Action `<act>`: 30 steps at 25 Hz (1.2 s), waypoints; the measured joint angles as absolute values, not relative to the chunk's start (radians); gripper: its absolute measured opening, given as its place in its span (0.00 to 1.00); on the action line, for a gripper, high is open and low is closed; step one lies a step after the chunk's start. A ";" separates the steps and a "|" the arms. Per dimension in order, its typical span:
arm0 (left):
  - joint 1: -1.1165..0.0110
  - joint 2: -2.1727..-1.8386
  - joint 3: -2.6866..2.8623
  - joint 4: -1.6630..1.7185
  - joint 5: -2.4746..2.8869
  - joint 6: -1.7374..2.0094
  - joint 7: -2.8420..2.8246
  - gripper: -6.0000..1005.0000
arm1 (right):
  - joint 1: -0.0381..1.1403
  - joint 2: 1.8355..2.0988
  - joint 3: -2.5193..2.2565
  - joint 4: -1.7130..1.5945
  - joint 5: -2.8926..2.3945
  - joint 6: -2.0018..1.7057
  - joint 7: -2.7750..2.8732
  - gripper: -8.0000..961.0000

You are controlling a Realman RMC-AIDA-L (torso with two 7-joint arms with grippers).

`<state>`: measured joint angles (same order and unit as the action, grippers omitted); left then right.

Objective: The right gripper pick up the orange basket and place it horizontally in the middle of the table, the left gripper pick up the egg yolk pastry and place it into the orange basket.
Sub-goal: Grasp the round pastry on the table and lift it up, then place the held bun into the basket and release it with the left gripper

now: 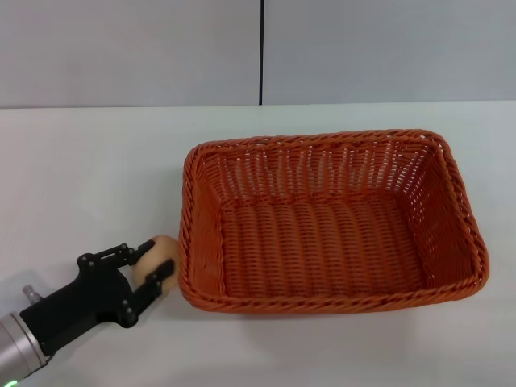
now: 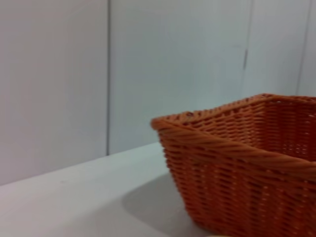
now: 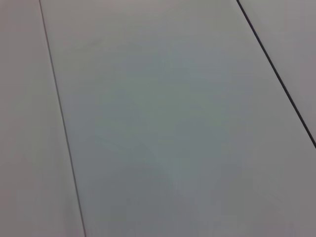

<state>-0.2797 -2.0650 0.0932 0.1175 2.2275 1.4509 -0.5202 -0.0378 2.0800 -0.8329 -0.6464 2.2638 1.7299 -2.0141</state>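
The orange basket (image 1: 322,222) lies lengthwise across the middle of the white table (image 1: 89,177), open side up and empty. The egg yolk pastry (image 1: 166,248) rests against the basket's near left corner. My left gripper (image 1: 160,256) reaches in from the bottom left, its black fingers (image 1: 121,256) closing around the pastry on both sides. The left wrist view looks along the table (image 2: 74,197) at the basket's woven side (image 2: 247,168). The right gripper is out of view in all frames; its wrist view shows only plain grey panels.
A grey panelled wall (image 1: 258,48) rises behind the table's far edge. The basket's braided rim (image 1: 187,242) stands higher than the pastry right beside it.
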 joint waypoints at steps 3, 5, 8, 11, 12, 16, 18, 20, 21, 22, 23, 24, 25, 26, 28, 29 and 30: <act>-0.277 -2.064 0.077 0.118 2.228 1.453 -0.520 0.54 | -0.035 2.080 -0.832 -0.641 2.264 1.729 -2.014 0.55; -0.271 -2.062 0.049 0.122 2.228 1.467 -0.521 0.47 | -0.031 2.080 -0.829 -0.632 2.265 1.729 -2.014 0.55; -0.257 -2.059 -0.008 0.142 2.228 1.508 -0.522 0.25 | -0.027 2.079 -0.824 -0.623 2.266 1.728 -2.014 0.55; -0.243 -2.059 -0.060 0.173 2.227 1.558 -0.523 0.23 | -0.025 2.079 -0.824 -0.621 2.265 1.727 -2.014 0.55; -0.237 -2.058 -0.093 0.187 2.227 1.585 -0.524 0.22 | -0.024 2.078 -0.824 -0.621 2.265 1.727 -2.014 0.54; -0.231 -2.057 -0.141 0.197 2.227 1.642 -0.524 0.19 | -0.022 2.078 -0.824 -0.621 2.264 1.728 -2.015 0.54; -0.230 -2.057 -0.150 0.202 2.227 1.685 -0.524 0.18 | -0.019 2.078 -0.824 -0.621 2.264 1.728 -2.015 0.54; -0.233 -2.057 -0.150 0.207 2.227 1.747 -0.526 0.16 | -0.015 2.078 -0.824 -0.621 2.263 1.729 -2.015 0.54; -0.237 -2.057 -0.151 0.207 2.227 1.777 -0.531 0.16 | -0.013 2.078 -0.824 -0.621 2.263 1.729 -2.015 0.54; -0.248 -2.057 -0.151 0.207 2.227 1.827 -0.550 0.15 | -0.008 2.078 -0.825 -0.621 2.262 1.731 -2.015 0.54; -0.248 -2.057 -0.151 0.207 2.227 1.827 -0.550 0.15 | -0.008 2.078 -0.825 -0.621 2.262 1.731 -2.015 0.54; -0.257 -2.057 -0.151 0.207 2.227 1.854 -0.565 0.15 | -0.005 2.078 -0.826 -0.621 2.262 1.732 -2.015 0.54; -0.267 -2.057 -0.151 0.207 2.227 1.880 -0.582 0.14 | -0.003 2.078 -0.828 -0.621 2.261 1.733 -2.015 0.54; -0.274 -2.057 -0.150 0.207 2.227 1.893 -0.592 0.14 | -0.001 2.078 -0.829 -0.621 2.261 1.733 -2.016 0.54; -0.298 -2.057 -0.144 0.204 2.229 1.931 -0.621 0.13 | 0.001 2.078 -0.830 -0.621 2.261 1.735 -2.016 0.54; -0.310 -2.058 -0.142 0.201 2.231 1.941 -0.635 0.13 | 0.001 2.078 -0.831 -0.621 2.261 1.735 -2.016 0.54; -0.321 -2.059 -0.136 0.198 2.232 1.949 -0.645 0.12 | 0.002 2.078 -0.831 -0.621 2.261 1.735 -2.016 0.54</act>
<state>-0.3211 -2.0591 -0.1362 0.1979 2.2319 1.9485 -0.6452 0.0016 2.0784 -0.8311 -0.6212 2.2611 1.7354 -2.0156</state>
